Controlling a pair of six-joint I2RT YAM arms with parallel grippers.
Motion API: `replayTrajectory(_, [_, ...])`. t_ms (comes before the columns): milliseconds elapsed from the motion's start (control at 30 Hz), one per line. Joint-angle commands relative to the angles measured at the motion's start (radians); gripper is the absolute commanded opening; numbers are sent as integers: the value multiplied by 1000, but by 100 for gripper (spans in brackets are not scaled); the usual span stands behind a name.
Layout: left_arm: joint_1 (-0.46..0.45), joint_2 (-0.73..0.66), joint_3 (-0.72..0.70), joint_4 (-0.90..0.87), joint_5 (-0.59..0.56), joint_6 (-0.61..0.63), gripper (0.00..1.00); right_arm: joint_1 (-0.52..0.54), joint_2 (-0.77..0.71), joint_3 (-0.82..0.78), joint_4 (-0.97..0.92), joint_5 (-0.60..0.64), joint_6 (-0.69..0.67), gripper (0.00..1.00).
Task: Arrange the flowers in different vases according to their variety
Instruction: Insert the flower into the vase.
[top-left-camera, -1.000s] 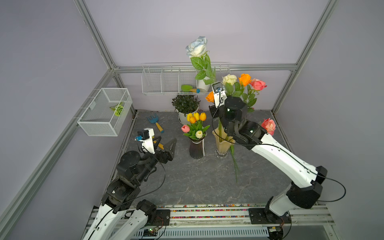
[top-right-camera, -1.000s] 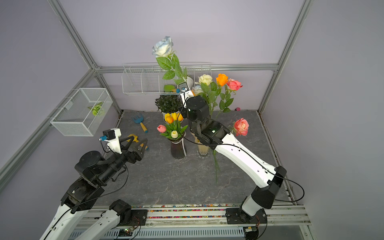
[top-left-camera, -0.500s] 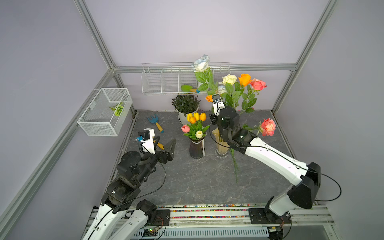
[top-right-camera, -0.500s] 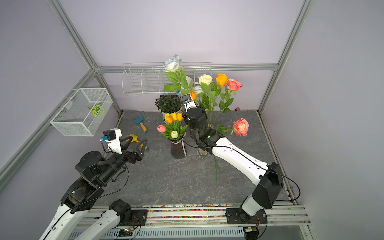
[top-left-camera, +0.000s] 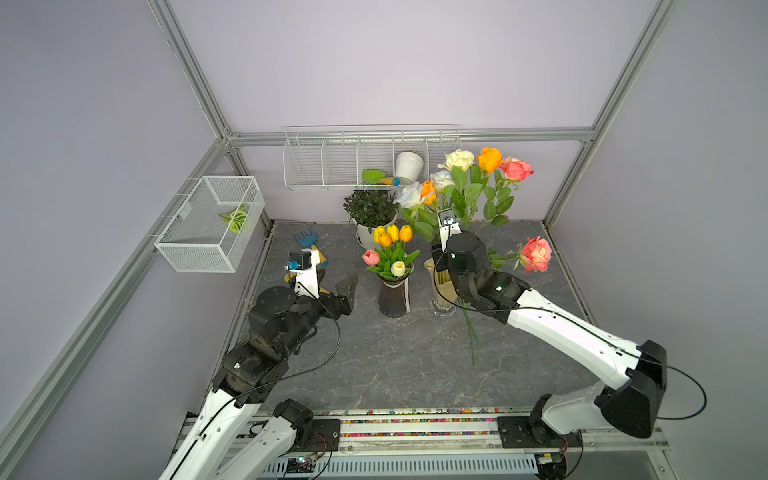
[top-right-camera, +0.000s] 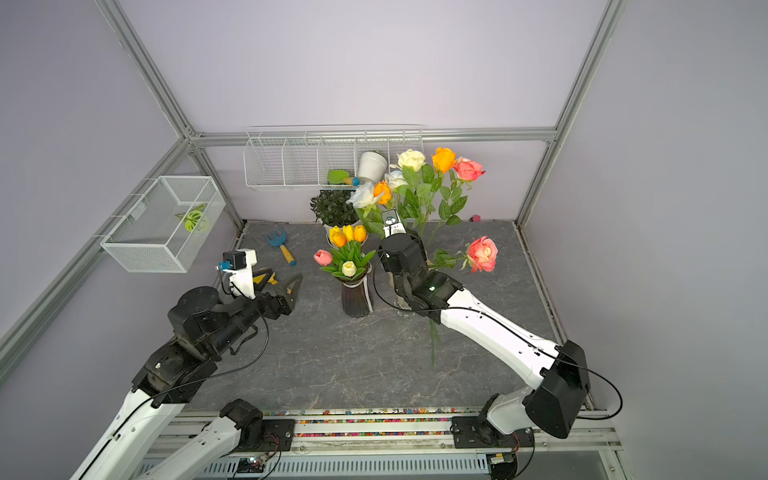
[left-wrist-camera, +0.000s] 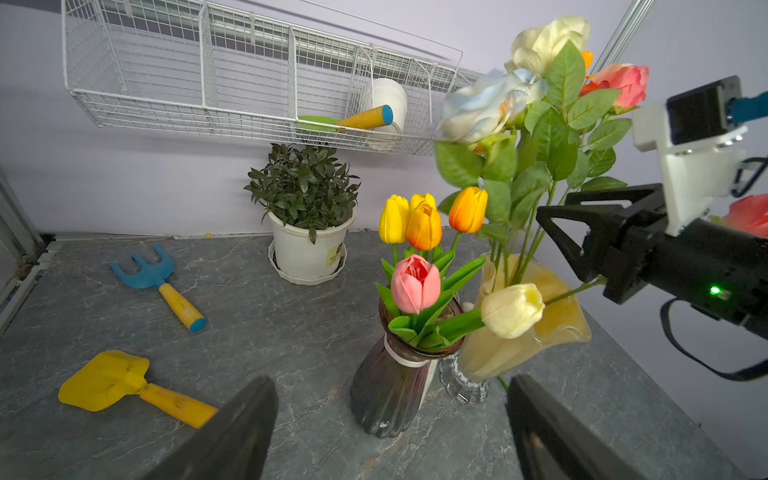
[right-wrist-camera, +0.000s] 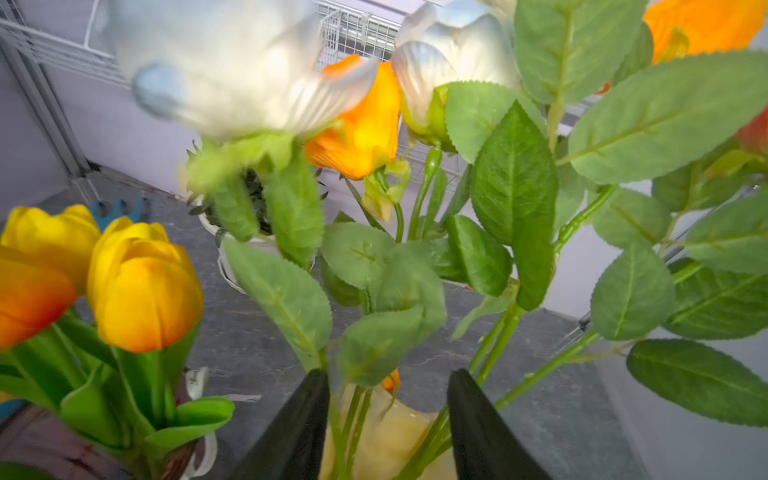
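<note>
Room: the table (top-left-camera: 395, 365) is a dark grey marbled slab, boxed in by pale lilac walls and aluminium framing. On the back wall, upper centre in both top views, a wire shelf (top-left-camera: 324, 166) holds a small white pot (top-left-camera: 409, 165) and a green trowel (top-left-camera: 376, 178). A wire basket (top-left-camera: 208, 224) hangs on the rail at frame left. At the back of the table are a potted plant (top-left-camera: 370, 205) and a blue rake (top-left-camera: 306, 237). A yellow shovel (left-wrist-camera: 104, 380) shows in the left wrist view.

Centre: the purple vase (top-left-camera: 392, 297) carries the tulips (top-left-camera: 390, 245). The yellow vase (top-left-camera: 440, 291), just beside it toward frame right, carries the roses (top-left-camera: 473, 174). One pink rose (top-left-camera: 536, 253) is outside the bunch. Its bloom is at frame right of my right arm (top-left-camera: 552, 328), and its stem end is on the table in front of the yellow vase.

My left pincer (left-wrist-camera: 390, 382) has its fingers wide apart and holds nothing. It hangs to frame left of the purple vase, same as a second ago.

Change: my right pincer (right-wrist-camera: 388, 374) was clamped on the white-blue rose (top-left-camera: 409, 195) a second ago, holding it high above the shelf. That bloom is now down at the left edge of the rose bunch. The pincer sits over the yellow vase mouth, fingers apart, with stems loose between them and nothing gripped.
</note>
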Motion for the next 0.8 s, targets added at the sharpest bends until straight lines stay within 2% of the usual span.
replayTrajectory(0, [-3, 22, 49, -25, -4, 3, 91, -1, -56, -4, -119, -40, 69, 60])
replayTrajectory(233, [-3, 65, 98, -40, 38, -14, 91, 43, -135, 45, -327, -164, 46, 62])
replayTrajectory(433, [-3, 93, 200, -66, 128, 1, 89, 127, -206, 82, -530, -294, 24, 62])
replayTrajectory(600, [-19, 157, 287, -75, 174, 20, 89, 157, -242, 72, -647, -295, 106, 62])
replayTrajectory(667, [-49, 197, 316, -70, 181, 24, 88, 158, -256, 55, -691, -268, 159, 62])
replayTrajectory(767, [-168, 290, 388, -94, 116, 63, 88, 158, -280, 20, -762, -233, 243, 62])
